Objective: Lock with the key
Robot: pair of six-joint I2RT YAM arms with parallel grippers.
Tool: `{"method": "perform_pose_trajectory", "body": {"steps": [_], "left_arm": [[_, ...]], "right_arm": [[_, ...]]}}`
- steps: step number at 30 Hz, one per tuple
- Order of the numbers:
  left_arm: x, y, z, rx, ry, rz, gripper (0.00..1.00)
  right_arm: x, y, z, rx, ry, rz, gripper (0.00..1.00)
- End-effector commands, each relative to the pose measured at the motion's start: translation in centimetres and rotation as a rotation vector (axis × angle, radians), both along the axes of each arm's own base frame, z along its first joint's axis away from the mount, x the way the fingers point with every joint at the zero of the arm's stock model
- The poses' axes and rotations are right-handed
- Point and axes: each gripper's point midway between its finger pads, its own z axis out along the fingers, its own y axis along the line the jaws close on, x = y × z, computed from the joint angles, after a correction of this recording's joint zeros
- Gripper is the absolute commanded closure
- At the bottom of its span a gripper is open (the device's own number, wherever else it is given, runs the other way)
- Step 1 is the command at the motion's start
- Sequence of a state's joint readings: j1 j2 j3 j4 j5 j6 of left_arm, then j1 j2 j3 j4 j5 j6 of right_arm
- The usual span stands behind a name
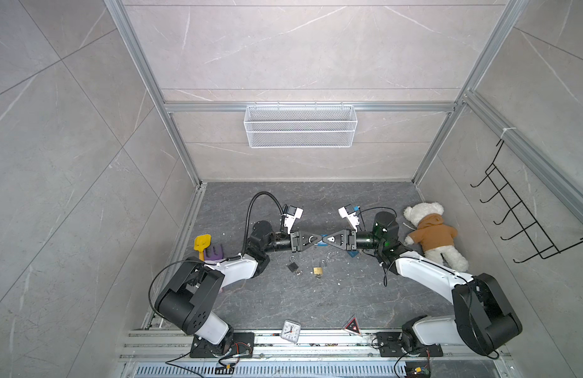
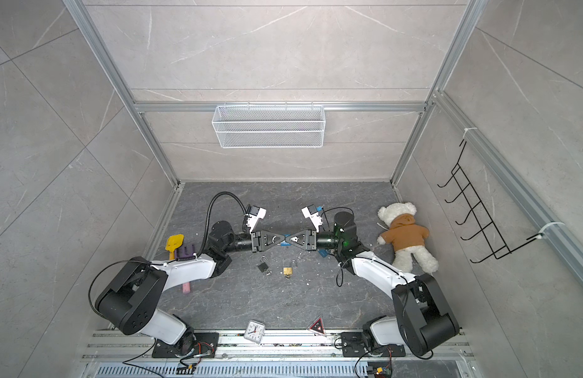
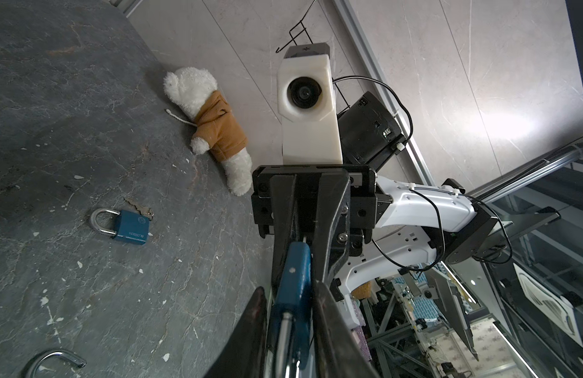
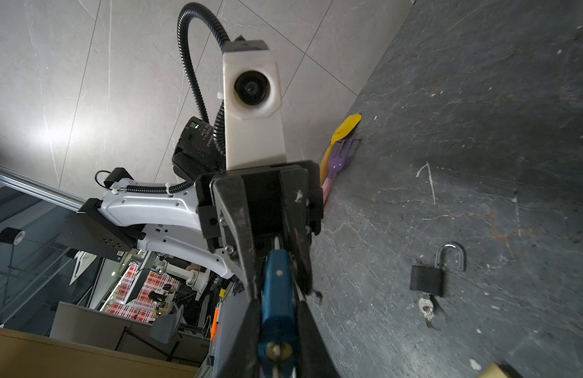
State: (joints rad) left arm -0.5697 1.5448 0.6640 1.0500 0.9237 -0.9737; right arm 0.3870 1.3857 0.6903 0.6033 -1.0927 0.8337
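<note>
Dark stone table [image 1: 316, 304] and two arms reaching in until they meet nose to nose above the middle of it. A teddy bear [image 1: 430, 234] in a brown hoodie lies off to the right by the wall.

The right gripper [image 1: 329, 240] is clamped on the keyway end of a blue padlock [image 4: 277, 288], holding it up off the table between the two. The left gripper [image 1: 318, 240] has its jaws only slightly apart around the shackle end (can't tell from these angles if it's actually pinching).

Loose on the table on the robot's side of the grippers are a black padlock [image 1: 292, 264] with its shackle open and, just beside it, a brass padlock [image 1: 318, 270]. A second blue padlock [image 3: 130, 225] lies under the right wrist. Keys [image 4: 426, 309] hang from the black one's base.
</note>
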Motion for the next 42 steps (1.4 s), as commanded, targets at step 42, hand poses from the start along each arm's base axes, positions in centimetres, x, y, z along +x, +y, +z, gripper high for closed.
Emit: {"method": "perform_pose_trajectory", "body": {"steps": [42], "left_arm": [[-1.2,-0.7,3.0,-0.080,-0.092,-0.081,0.78]], "right_arm": [[1.1,-0.7,0.5,-0.012,-0.065,-0.065,1.00]]}}
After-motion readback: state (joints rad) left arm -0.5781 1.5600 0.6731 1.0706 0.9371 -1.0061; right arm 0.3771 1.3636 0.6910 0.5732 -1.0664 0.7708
